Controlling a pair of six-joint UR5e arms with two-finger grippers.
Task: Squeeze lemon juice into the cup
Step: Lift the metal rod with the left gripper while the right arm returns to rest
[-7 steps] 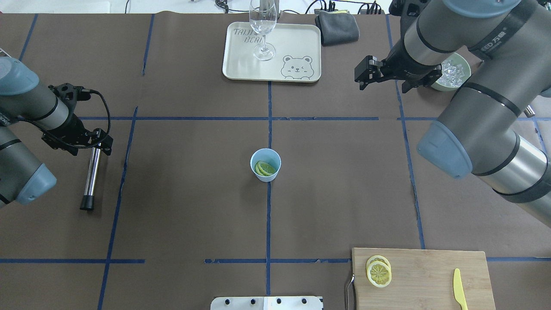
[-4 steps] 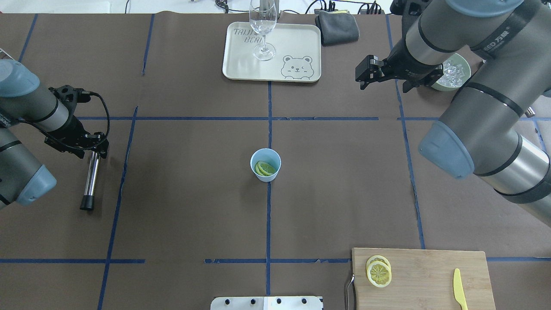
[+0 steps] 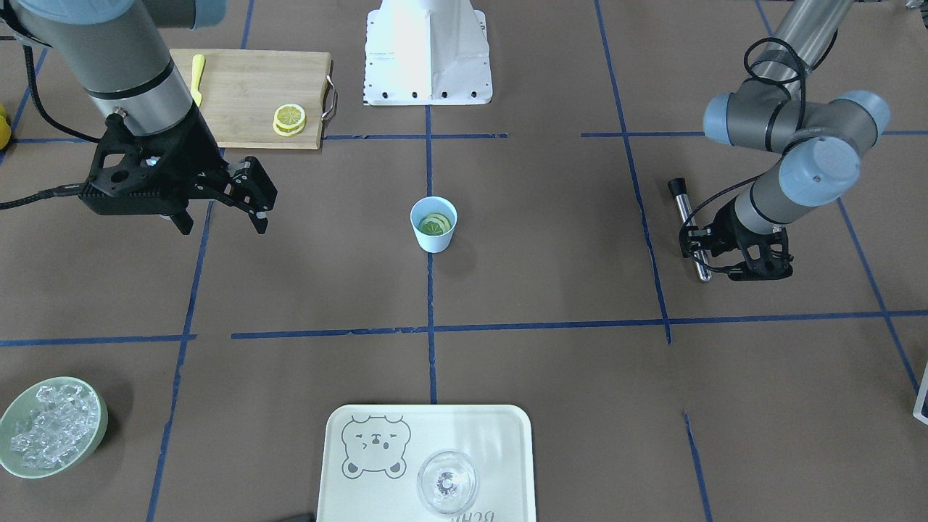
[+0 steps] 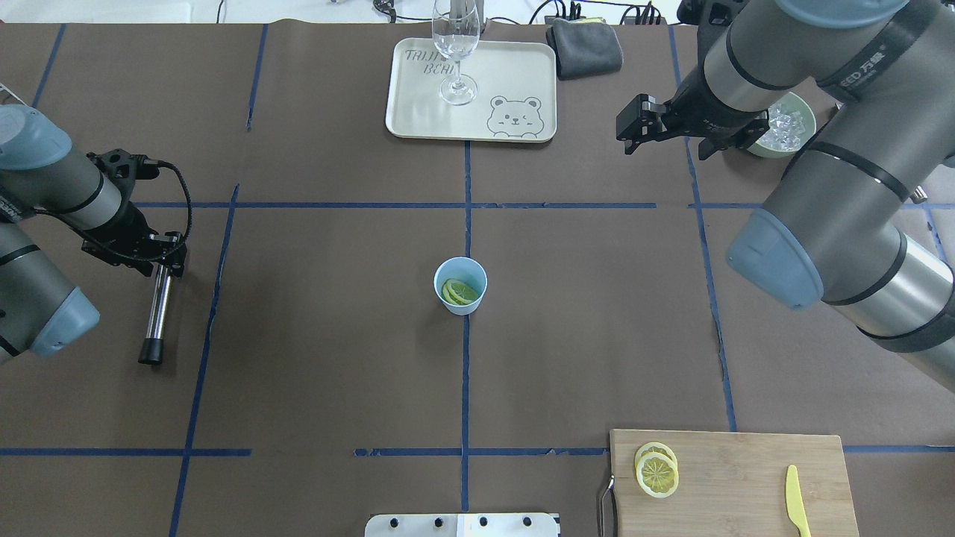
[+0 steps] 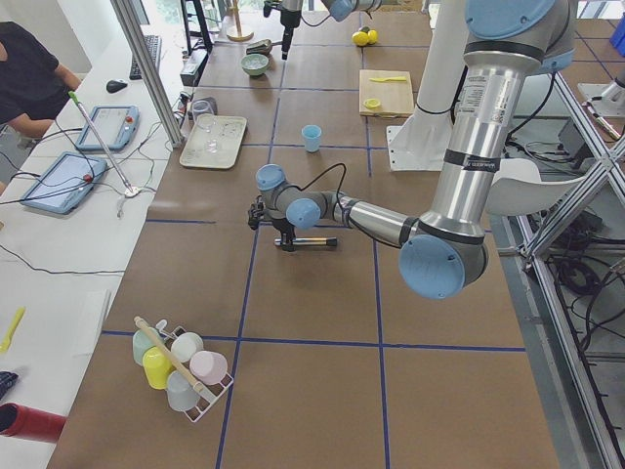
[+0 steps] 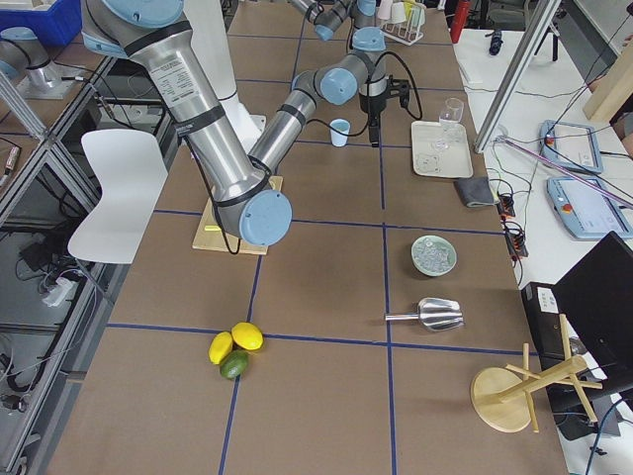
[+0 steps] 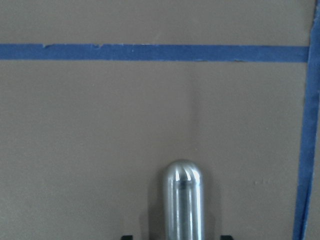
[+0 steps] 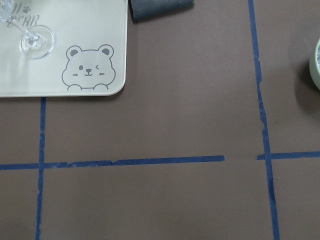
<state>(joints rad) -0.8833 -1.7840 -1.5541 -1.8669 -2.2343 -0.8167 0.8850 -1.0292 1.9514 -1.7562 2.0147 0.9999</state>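
The light-blue cup stands at the table's middle, also in the front view. Lemon slices lie inside it. More lemon slices lie stacked on the cutting board. My left gripper is low at the left and open. Its fingers straddle the far end of a steel rod that lies on the table. The left wrist view shows the rod's rounded end with gaps on both sides. My right gripper is open and empty, held high at the far right.
A cream bear tray with a wine glass sits at the far middle, with a grey cloth beside it. A green bowl of ice is under my right arm. The cutting board holds a yellow knife.
My left gripper has started closing at the rod's far end. My right arm has stayed where it was. The rod, cup and lemon slices have not moved.
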